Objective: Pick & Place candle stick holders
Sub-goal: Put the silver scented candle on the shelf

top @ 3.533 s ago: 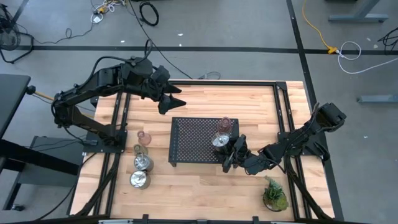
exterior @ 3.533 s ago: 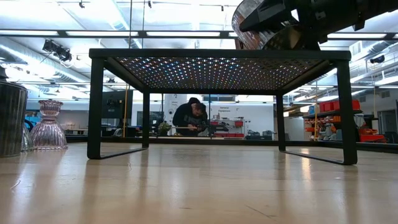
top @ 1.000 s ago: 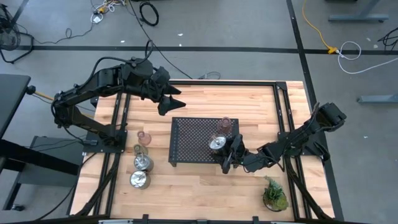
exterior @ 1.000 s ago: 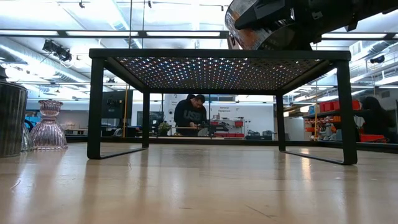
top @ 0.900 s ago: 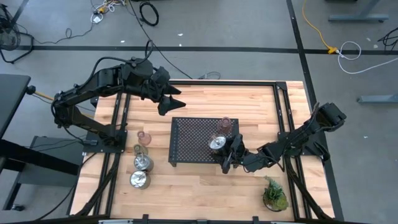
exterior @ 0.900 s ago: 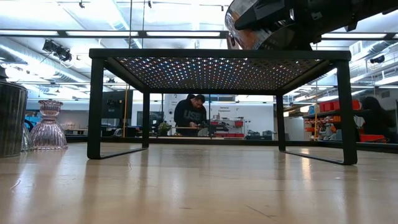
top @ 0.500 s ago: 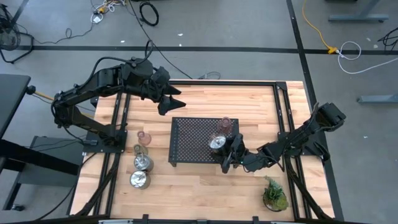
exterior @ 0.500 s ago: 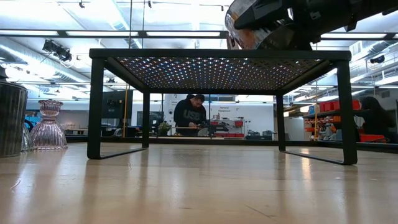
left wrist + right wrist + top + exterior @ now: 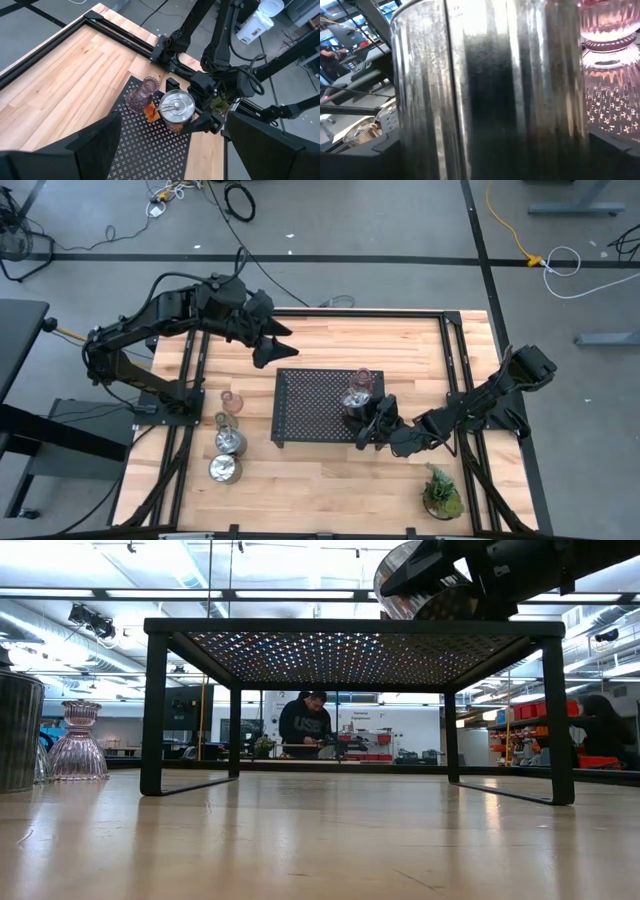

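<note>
Writing: none legible on the holders, the tray or the arms; a pale mark on the dark top of a person [image 9: 303, 728] beyond the table, too small to read
Silver holder on tray: shiny ribbed metal cylinder [image 9: 175, 107] with a round top and a small centre post; at the tray's right edge, between the right gripper's fingers; fills the right wrist view [image 9: 490, 90] as vertical grey and black streaks; tilted at the frame's top in the low view [image 9: 420, 585]
Pink glass holder: ribbed, clear, tinted pink [image 9: 140, 95]; upright on the black perforated tray [image 9: 305, 405], just beside the silver one; a small orange-red piece [image 9: 151, 111] between the two, shape hard to make out
Holders off the tray: pink glass [image 9: 231, 401], greenish glass [image 9: 220, 420] and two silver ones [image 9: 231, 442] [image 9: 224, 469] on the wood left of the tray, close together; greenish one barely distinguishable
Right gripper: [image 9: 364, 420] at the tray's right edge; fingers spread wide around the silver holder, not clasping it
Left gripper: [image 9: 268, 345] above the table's far edge, behind the tray; fingers wide apart, nothing between them
Potted plant: [image 9: 441, 493] near the table's front right corner
Cut off: silver holder's base beyond the right wrist frame; tray top hidden from below in the low view
</note>
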